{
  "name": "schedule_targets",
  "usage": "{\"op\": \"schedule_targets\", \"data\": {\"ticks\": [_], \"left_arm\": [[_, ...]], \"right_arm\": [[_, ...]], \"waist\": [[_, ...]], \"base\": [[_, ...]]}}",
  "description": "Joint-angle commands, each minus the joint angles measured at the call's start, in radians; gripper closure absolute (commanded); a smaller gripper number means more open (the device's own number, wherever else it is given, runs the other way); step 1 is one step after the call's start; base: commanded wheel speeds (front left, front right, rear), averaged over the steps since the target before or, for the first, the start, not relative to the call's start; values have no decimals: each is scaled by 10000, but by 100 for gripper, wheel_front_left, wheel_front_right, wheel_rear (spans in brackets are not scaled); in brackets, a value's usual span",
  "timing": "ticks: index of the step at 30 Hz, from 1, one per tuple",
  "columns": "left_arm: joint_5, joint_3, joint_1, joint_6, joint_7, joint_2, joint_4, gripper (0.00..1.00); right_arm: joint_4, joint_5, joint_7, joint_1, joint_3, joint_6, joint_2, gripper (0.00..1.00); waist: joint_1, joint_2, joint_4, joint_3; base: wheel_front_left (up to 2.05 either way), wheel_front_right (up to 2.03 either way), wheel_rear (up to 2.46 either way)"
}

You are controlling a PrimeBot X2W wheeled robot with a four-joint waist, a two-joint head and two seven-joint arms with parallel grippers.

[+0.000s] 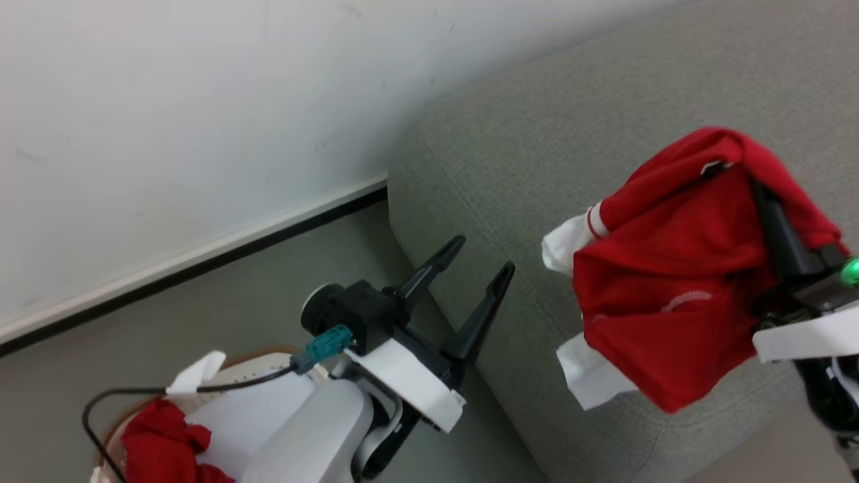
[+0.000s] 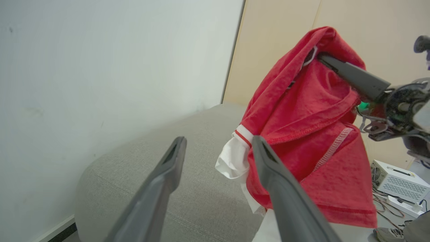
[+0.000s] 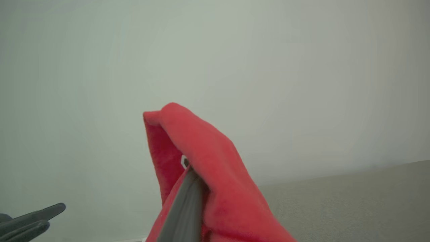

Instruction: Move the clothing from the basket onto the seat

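Over the seat (image 1: 537,134), from the head, the right gripper (image 1: 755,188) is clenched on a red garment (image 1: 671,268) hanging bunched near the cushion's front edge. It would be best carried further in and lowered until the fabric rests before letting go, or it may slide off the rounded edge. The left gripper (image 1: 483,253) stands released and empty by the seat's edge, up and right of the basket (image 1: 262,355), where more red clothing (image 1: 161,436) lies, mostly cut off by the forearm.

From the left wrist, the garment drapes over one dark finger; whether its hem touches the cushion I cannot tell.

From the right wrist, cloth wraps the fingers — the tips and the pinch point are hidden.
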Motion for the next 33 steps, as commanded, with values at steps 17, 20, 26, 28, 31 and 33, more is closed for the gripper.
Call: {"op": "schedule_targets", "data": {"ticks": [17,20,26,28,31,33], "left_arm": [[41,-382,-2319,-70,996,583,-1203,0],[93,-393,-2475,-67,938,587,-1220,0],[150,-431,-2598,-21,800,669,-1167,0],[117,-405,-2596,0,767,701,-1155,0],[86,-389,-2616,36,699,711,-1100,0],[34,-401,-2631,39,684,657,-1044,0]], "right_arm": [[1541,1125,6,-4344,-2162,-23,-2358,100],[2485,1196,4,-4868,-1988,-23,-2649,100],[4447,1372,205,-5457,-766,-23,-3108,100],[4972,1442,521,-5580,-152,-23,-3160,100],[5711,1781,1133,-5668,591,-23,-3054,100],[6131,1913,1592,-5731,1078,-23,-3035,100]], "waist": [[-1,-1,2554,4963],[-1,-1,2838,5401],[-1,-1,3171,5817],[-1,-1,3183,5877],[-1,-1,3167,5886],[-1,-1,3147,5827]], "base": [[0,0,0],[0,0,0],[0,0,0],[0,0,0],[0,0,0],[0,0,0]]}}
